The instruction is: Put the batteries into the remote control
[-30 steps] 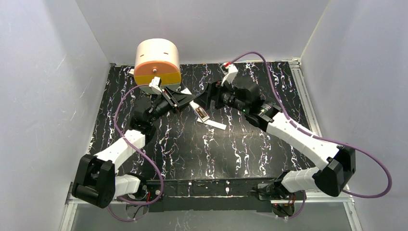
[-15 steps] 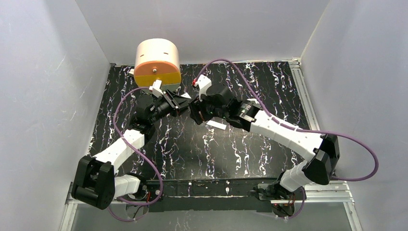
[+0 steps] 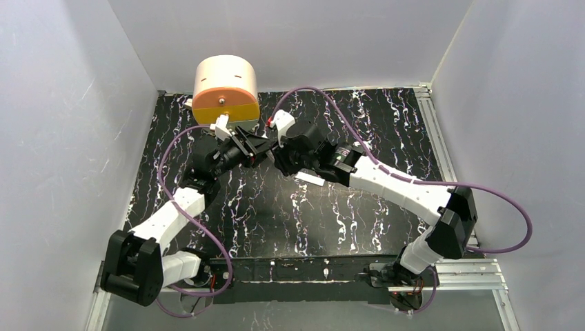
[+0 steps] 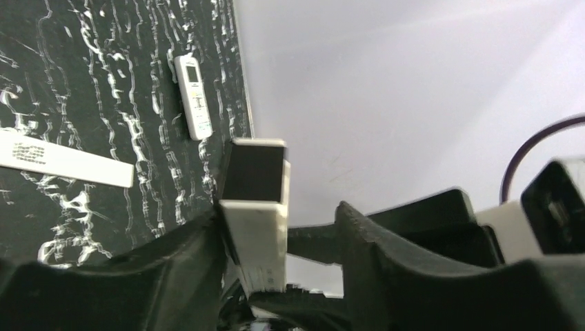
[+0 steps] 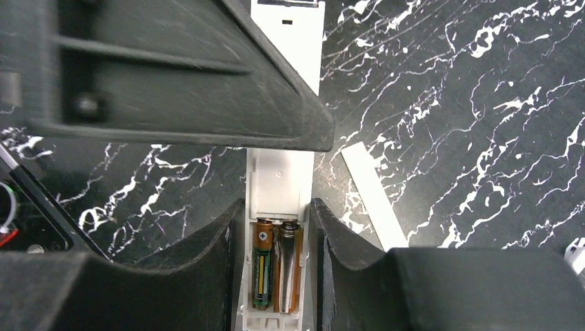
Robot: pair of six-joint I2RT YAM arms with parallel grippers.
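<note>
Right wrist view looks straight down on the remote control (image 5: 286,176), which is held back-up with its battery bay uncovered. Both batteries (image 5: 276,265) sit side by side in the bay, one with a plus sign on its top end. The right gripper (image 5: 276,207) has a dark finger against each long side of the remote, pinching it at the battery end. The remote is held well above the black marbled table (image 3: 276,221). The left gripper (image 4: 281,210) reaches across the remote's other end. Its jaws are spread wider than the remote, whose dark end face leans on one finger while a gap shows before the other. A plain white bar (image 5: 372,193) lies flat on the table below the remote. In the top view the two grippers meet near the back of the table, in front of a cream and orange drum (image 3: 225,89). A second small remote (image 4: 193,96) lies face-up by the wall, well apart.
</note>
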